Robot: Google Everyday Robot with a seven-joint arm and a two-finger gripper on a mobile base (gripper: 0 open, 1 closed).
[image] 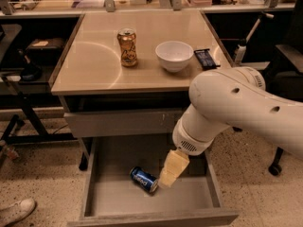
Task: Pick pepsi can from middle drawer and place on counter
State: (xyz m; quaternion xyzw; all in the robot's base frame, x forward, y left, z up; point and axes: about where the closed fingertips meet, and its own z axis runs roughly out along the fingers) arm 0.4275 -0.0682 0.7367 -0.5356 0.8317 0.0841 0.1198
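Note:
The pepsi can lies on its side on the bare grey floor of the open middle drawer, near its centre. My gripper, pale yellow at the end of the big white arm, hangs down inside the drawer just right of the can, very close to its right end. I cannot tell whether it touches the can. The tan counter tops the cabinet above the drawer.
On the counter stand a gold-orange can, a white bowl and a dark packet. A closed scuffed drawer front sits above the open drawer. A white shoe shows at lower left and a chair base at right.

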